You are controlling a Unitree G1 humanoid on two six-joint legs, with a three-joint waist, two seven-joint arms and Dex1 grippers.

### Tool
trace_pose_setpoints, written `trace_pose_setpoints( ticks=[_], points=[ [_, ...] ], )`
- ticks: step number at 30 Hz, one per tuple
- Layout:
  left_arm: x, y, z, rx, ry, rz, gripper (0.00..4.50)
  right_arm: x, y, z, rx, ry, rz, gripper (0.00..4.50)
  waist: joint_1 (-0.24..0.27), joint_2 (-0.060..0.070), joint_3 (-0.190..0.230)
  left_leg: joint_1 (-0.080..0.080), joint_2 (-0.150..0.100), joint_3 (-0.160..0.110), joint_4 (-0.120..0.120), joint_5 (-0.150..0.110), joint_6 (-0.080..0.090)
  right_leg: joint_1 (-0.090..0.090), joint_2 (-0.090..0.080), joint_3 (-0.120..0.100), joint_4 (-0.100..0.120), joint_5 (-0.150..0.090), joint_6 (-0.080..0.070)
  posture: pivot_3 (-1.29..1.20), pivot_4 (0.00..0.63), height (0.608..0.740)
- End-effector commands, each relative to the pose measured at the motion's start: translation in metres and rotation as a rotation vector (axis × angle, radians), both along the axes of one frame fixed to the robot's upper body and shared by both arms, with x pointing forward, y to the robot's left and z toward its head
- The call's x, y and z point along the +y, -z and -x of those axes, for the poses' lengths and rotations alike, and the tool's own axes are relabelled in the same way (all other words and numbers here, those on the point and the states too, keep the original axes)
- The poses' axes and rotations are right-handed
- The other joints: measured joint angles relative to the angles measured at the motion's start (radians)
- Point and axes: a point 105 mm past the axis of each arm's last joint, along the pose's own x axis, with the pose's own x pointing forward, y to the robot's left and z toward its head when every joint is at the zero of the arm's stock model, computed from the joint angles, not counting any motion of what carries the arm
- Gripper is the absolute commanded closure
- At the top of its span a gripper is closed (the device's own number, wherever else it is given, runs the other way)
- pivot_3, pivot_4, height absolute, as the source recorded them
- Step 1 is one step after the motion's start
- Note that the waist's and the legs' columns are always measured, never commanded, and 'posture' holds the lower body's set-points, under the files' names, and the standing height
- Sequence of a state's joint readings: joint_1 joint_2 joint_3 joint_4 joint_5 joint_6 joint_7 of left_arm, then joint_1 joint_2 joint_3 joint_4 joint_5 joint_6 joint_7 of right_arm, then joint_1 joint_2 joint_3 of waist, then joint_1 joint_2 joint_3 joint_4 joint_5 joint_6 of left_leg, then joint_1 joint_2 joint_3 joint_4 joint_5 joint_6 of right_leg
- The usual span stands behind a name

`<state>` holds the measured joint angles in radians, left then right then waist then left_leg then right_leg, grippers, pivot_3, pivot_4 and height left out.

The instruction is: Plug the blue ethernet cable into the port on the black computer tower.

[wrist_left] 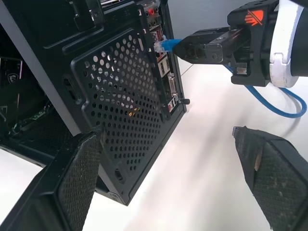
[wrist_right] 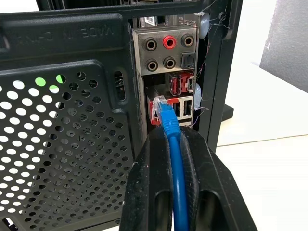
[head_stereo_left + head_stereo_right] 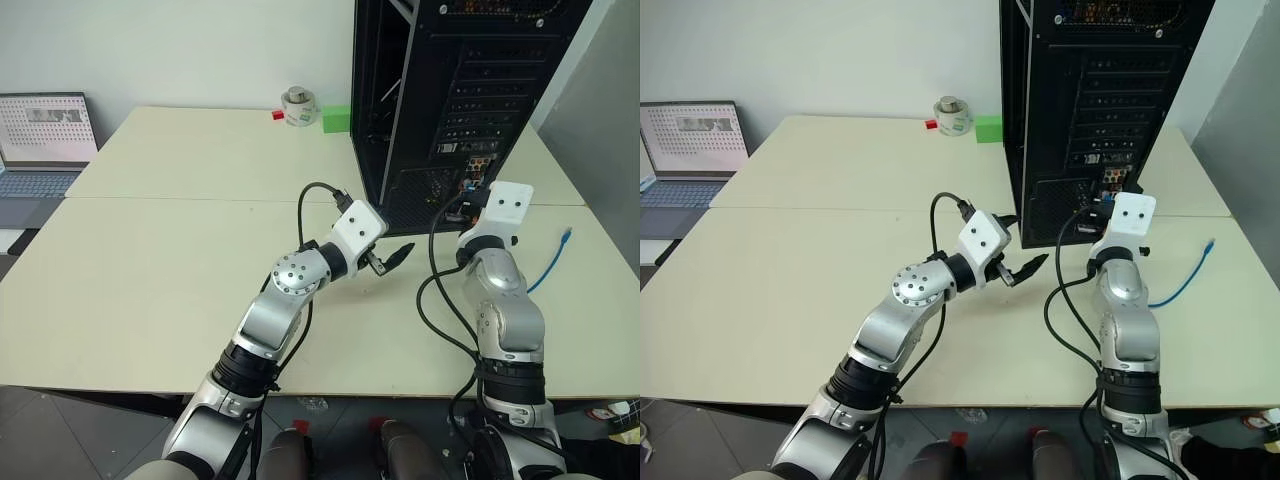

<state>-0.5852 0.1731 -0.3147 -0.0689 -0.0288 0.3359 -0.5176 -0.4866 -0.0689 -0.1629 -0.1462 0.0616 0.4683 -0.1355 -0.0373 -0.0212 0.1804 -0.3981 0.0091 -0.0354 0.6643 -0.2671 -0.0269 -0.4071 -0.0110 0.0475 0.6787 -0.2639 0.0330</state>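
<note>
While the right gripper [image 2: 175, 144] pinches the blue ethernet cable [image 2: 174, 159] just behind its plug, the plug's tip sits right at the port [image 2: 155, 108] on the back of the black computer tower [image 3: 450, 100], among red-trimmed sockets. I judge the risk is misalignment: a slightly tilted plug could catch the port's edge or slide into a neighbouring socket, and the cord could buckle or slip between the fingers. The left gripper [image 3: 385, 260] hangs spread and empty beside the tower's perforated panel.

embossed lettering on black computer tower [image 2: 72, 33], mirrored, illegible
</note>
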Motion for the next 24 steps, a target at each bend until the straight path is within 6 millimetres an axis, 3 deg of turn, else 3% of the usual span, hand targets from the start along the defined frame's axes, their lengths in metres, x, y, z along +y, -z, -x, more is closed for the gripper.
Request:
trace_pose_setpoints(
  ticks=[1, 13, 24],
  points=[
    [-0.001, -0.013, 0.003, -0.05, 0.015, 0.02, 0.04, 0.0, -0.007, 0.001, -0.029, 0.008, 0.001, 4.5, 0.0, 0.0, 0.0, 0.0, 0.0, 0.0, 0.0, 0.0, 0.0, 0.0, 0.0, 0.0, 0.0, 0.0, 0.0, 0.0, 0.15, 0.74],
    [-0.001, -0.013, 0.002, -0.05, 0.014, 0.022, 0.04, -0.001, -0.005, 0.0, -0.02, 0.023, -0.017, 4.5, 0.0, 0.0, 0.0, 0.0, 0.0, 0.0, 0.0, 0.0, 0.0, 0.0, 0.0, 0.0, 0.0, 0.0, 0.0, 0.0, 0.15, 0.74],
    [-0.001, -0.013, 0.002, -0.053, 0.011, 0.021, 0.04, 0.001, -0.015, -0.001, -0.053, 0.016, -0.009, 4.5, 0.0, 0.0, 0.0, 0.0, 0.0, 0.0, 0.0, 0.0, 0.0, 0.0, 0.0, 0.0, 0.0, 0.0, 0.0, 0.0, 0.15, 0.74]
  ],
)
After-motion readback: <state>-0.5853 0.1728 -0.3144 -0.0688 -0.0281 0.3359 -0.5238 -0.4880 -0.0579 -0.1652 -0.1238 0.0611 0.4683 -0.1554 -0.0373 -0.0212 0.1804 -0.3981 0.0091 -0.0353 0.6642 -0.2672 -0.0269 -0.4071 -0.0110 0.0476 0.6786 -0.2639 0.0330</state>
